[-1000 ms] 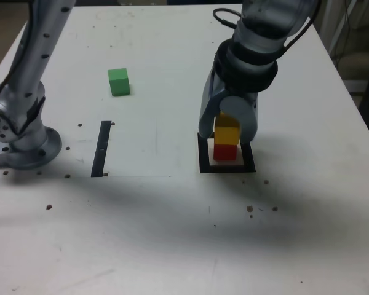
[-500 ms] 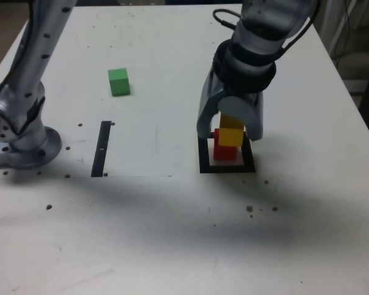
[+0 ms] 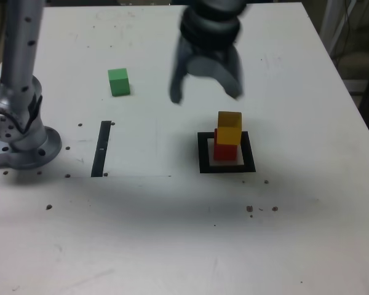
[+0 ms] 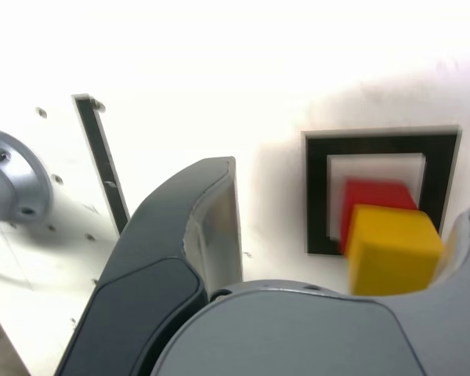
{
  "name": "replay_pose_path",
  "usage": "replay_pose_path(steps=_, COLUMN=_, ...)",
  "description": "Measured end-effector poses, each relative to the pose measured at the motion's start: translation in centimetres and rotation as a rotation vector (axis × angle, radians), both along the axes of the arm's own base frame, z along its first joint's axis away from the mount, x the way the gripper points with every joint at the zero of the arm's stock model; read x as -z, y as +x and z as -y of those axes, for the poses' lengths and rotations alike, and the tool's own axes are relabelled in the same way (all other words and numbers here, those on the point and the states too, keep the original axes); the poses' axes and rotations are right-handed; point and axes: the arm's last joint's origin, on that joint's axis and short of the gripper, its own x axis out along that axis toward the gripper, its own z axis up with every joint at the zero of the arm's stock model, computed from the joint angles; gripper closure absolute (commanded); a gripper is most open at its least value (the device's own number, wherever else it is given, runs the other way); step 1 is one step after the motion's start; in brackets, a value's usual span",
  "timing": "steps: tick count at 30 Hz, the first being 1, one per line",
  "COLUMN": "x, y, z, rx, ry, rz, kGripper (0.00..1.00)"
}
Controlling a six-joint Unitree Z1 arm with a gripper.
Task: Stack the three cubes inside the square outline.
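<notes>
Two down, one to go from where I'm sitting. The yellow cube (image 3: 229, 126) is sitting on the red cube (image 3: 224, 149), and that little tower is inside the square outline (image 3: 203, 153), on the pale centre. It's not a clean stack though: in the exterior view the yellow one sits shifted toward that view's right and looks a bit twisted, so a strip of red pokes out on the other side, and the wrist view (image 4: 393, 247) shows the same offset with red (image 4: 374, 202) peeking out behind it. Holding up as far as I can tell, but I'd call it a slightly dodgy base for a third block. The gripper (image 3: 207, 90) is up off the table with its jaws spread wide and nothing between them, hanging between the stack and the green cube (image 3: 119, 82). Green is on its own, well apart from the outline, toward the exterior view's upper left, past the thin black strip (image 3: 102, 148). So what's left: grab green, bring it over, and set it on yellow gently, probably centring on the yellow top rather than the outline, since a nudge could tip things.
</notes>
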Motion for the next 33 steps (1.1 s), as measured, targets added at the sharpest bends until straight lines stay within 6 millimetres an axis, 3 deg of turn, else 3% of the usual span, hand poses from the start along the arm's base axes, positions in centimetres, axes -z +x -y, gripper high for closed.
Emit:
replay_pose_path(steps=9, x=-2.5, y=-7.7, z=-7.5, rx=-0.14, ry=-0.003, rz=0.089, kGripper=0.01)
replay_pose_path(steps=12, x=-2.0, y=-9.0, z=-9.4, rx=-0.184, ry=0.004, rz=0.071, kGripper=0.01)
replay_pose_path(steps=19, x=0.3, y=-10.7, z=-11.4, rx=-0.258, ry=0.015, rz=0.013, kGripper=0.01)
replay_pose_path(steps=24, x=2.9, y=-13.5, z=-13.2, rx=-0.342, ry=0.002, rz=-0.052, kGripper=0.01)
replay_pose_path(steps=33, x=4.2, y=-14.8, z=-13.6, rx=-0.365, ry=0.018, rz=-0.089, kGripper=0.01)
